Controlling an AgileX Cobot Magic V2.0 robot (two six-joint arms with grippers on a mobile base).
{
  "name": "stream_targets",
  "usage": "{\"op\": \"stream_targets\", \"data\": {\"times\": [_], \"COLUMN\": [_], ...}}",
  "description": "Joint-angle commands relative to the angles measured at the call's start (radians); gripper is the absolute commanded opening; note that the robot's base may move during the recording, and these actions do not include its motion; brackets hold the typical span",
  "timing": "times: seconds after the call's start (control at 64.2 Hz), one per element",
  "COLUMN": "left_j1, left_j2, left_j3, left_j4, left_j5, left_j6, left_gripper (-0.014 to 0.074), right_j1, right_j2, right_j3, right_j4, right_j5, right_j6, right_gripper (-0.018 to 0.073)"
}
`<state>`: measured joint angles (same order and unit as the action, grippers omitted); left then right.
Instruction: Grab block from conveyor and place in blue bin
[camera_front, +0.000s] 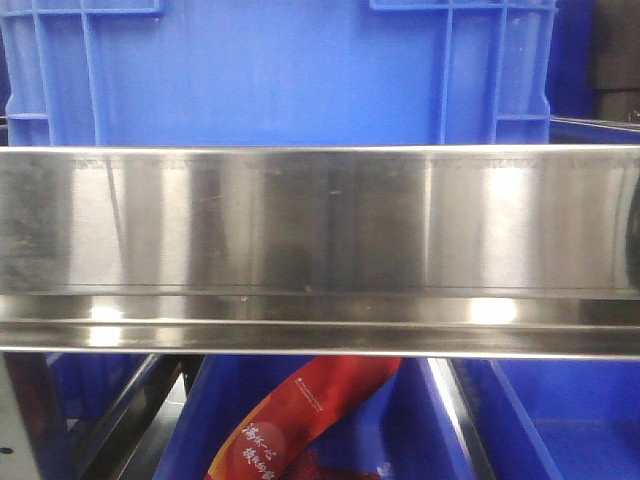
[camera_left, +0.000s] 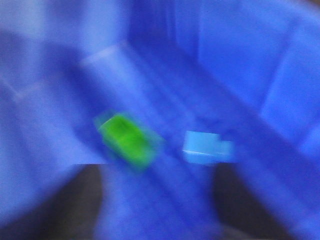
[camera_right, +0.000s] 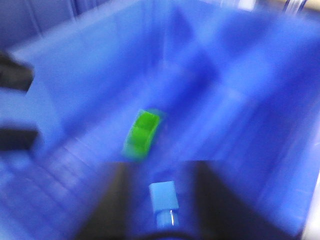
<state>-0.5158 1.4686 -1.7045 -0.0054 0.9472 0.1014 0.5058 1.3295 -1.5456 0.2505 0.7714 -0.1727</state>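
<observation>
Small bright green plastic brick (camera_left: 126, 140) lies on the blue plastic bin's floor (camera_left: 240, 75), apart from and beyond the left claw (camera_left: 157, 200), jaws spread, holding nothing. Right claw (camera_right: 159, 200) also spread, green brick (camera_right: 142, 132) just ahead; light blue block (camera_right: 163, 196) between its jaws, grip unclear.

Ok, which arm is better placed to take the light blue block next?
Right, probably: the light blue block sits between the right gripper's open fingers in its wrist view, but off-centre in the left wrist view. Both views are blurred.
</observation>
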Motion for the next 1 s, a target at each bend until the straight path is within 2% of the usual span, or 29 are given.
{"op": "stream_targets", "data": {"times": [0.0, 0.062, 0.171, 0.296, 0.483, 0.701, 0.981], "left_j1": [-0.005, -0.005, -0.005, -0.005, -0.005, -0.005, -0.005], "left_j2": [-0.069, -0.119, -0.225, -0.355, -0.617, -0.879, -1.069], "left_j3": [-0.004, 0.022, 0.110, 0.254, 0.579, 0.943, 1.238], "left_j4": [-0.008, 0.005, 0.014, 0.014, 0.012, 0.005, 0.005], "left_j5": [0.013, 0.015, -0.003, -0.084, -0.293, -0.481, -0.709], "left_j6": [-0.001, -0.001, -0.001, -0.009, -0.010, -0.033, -0.033], "left_gripper": [0.0001, -0.0112, -0.0111, -0.0111, -0.0111, -0.0111, -0.0111], "right_j1": [0.003, 0.003, 0.003, 0.003, 0.003, 0.003, 0.003], "right_j2": [-0.074, -0.121, -0.232, -0.380, -0.613, -0.820, -0.934], "right_j3": [0.017, 0.043, 0.137, 0.289, 0.540, 0.797, 0.992], "right_j4": [-0.004, -0.008, -0.015, -0.024, -0.048, -0.054, -0.054], "right_j5": [-0.012, -0.023, -0.069, -0.150, -0.250, -0.293, -0.370], "right_j6": [-0.003, -0.003, -0.003, -0.003, -0.003, -0.003, -0.003], "right_gripper": [-0.0167, -0.0154, -0.0154, -0.0154, -0.0154, -0.0154, -0.0154]}}
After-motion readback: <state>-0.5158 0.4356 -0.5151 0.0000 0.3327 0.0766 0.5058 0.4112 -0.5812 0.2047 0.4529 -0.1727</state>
